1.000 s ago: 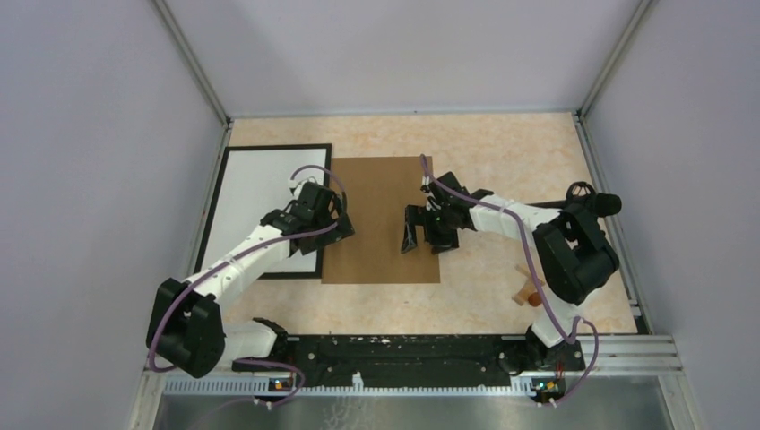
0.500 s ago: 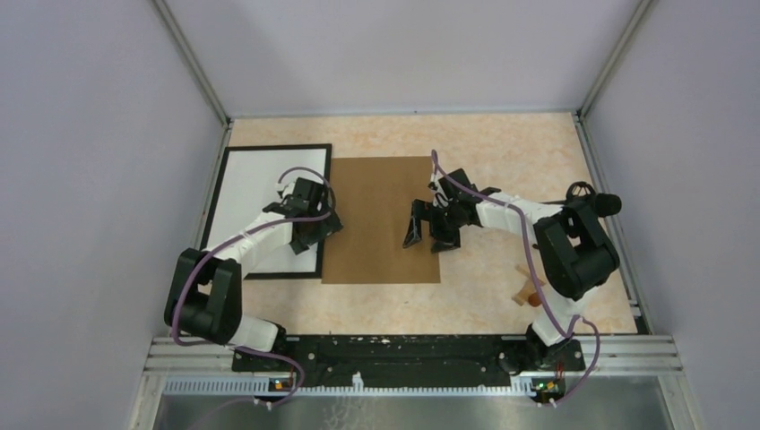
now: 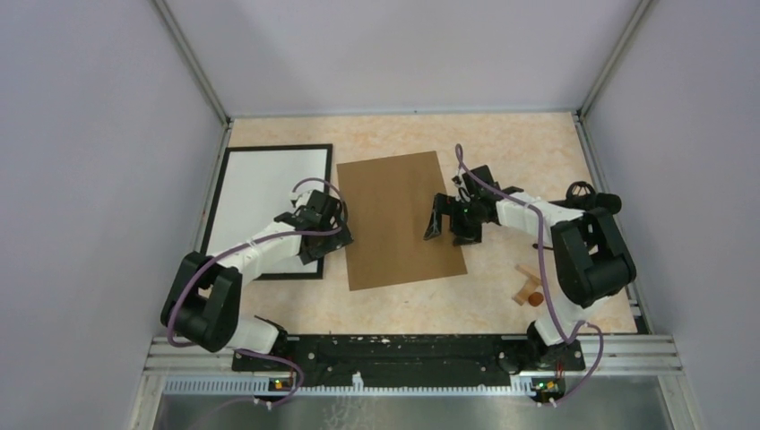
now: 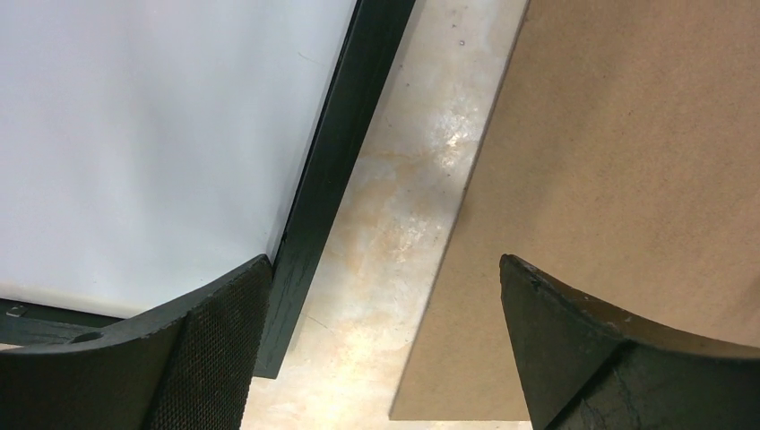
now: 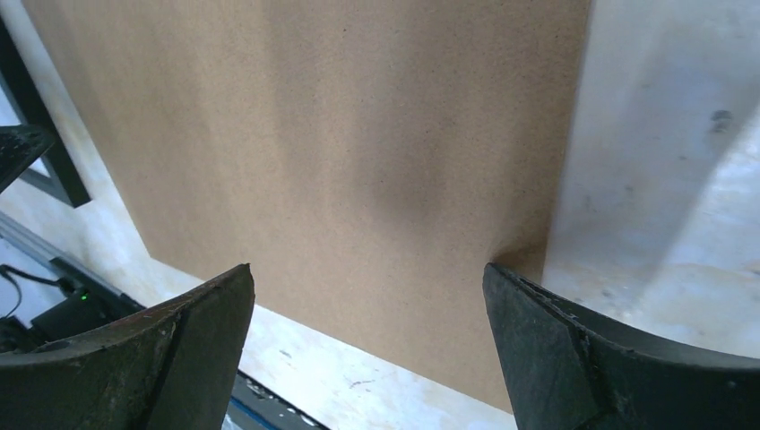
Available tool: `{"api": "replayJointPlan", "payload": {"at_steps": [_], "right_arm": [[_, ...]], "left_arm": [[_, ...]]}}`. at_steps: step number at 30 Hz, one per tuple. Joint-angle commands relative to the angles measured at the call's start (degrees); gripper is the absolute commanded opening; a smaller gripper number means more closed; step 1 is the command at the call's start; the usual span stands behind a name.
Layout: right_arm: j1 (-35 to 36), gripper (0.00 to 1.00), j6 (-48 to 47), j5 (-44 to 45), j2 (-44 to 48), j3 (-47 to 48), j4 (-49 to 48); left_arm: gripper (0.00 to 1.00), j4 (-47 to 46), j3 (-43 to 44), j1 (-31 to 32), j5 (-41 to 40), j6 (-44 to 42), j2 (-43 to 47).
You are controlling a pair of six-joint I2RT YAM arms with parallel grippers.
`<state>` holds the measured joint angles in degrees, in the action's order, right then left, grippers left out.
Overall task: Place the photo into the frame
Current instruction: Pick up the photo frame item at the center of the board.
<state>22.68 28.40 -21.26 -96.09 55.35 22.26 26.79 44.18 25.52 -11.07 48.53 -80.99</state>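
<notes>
The frame point(image 3: 278, 148), thin black border around a white sheet point(image 3: 260, 202), lies flat at the left. It also shows in the left wrist view point(image 4: 336, 152). A brown board point(image 3: 401, 219) lies tilted at the middle, apart from the frame by a strip of table. No printed picture is visible. My left gripper point(image 3: 330, 240) is open and empty, low over the gap between the frame's right border and the board's left edge point(image 4: 381, 345). My right gripper point(image 3: 451, 228) is open and empty over the board's right edge point(image 5: 367, 345), with the board point(image 5: 358, 134) under both fingers.
A small wooden piece with an orange ball point(image 3: 527, 288) lies at the right near the right arm. A black metal rail point(image 3: 394, 349) runs along the near edge. Grey walls close the table on three sides.
The brown board has slid right and turned, opening a gap beside the frame. My right gripper moved right with it. My left gripper drew back, then came down to the frame's lower right border.
</notes>
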Motion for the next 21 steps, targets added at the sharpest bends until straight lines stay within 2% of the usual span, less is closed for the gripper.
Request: {"api": "replayJointPlan", "payload": {"at_steps": [1, 4, 8, 12, 16, 21], "right_arm": [[-2.42, 0.99, -5.03, 11.76, 0.19, -3.5, 7.29], [-3.41, 0.99, -5.65, 12.54, 2.11, -3.34, 8.7], [-4.13, 0.99, -6.94, 13.68, 4.62, -2.52, 10.67], [-4.16, 0.99, -7.93, 12.15, 7.53, -0.71, 12.47], [-4.06, 0.99, -8.72, 14.07, 8.07, 2.45, 15.16], [-4.1, 0.99, -10.21, 16.64, 2.96, 5.08, 19.62]], "left_arm": [[0.99, -2.15, -0.81, 1.66, 5.17, 2.44, -1.87], [0.99, -1.77, 2.46, 3.8, 5.81, 2.18, -3.86], [0.99, 3.96, 8.82, 8.38, -1.17, 2.96, -3.91], [0.99, 6.74, 8.72, 9.34, -3.44, 5.86, -1.06], [0.99, 6.98, 7.4, 12.13, -0.48, 7.99, 0.2], [0.99, 11.48, 9.55, 16.08, 3.93, 11.49, -2.44]]}}
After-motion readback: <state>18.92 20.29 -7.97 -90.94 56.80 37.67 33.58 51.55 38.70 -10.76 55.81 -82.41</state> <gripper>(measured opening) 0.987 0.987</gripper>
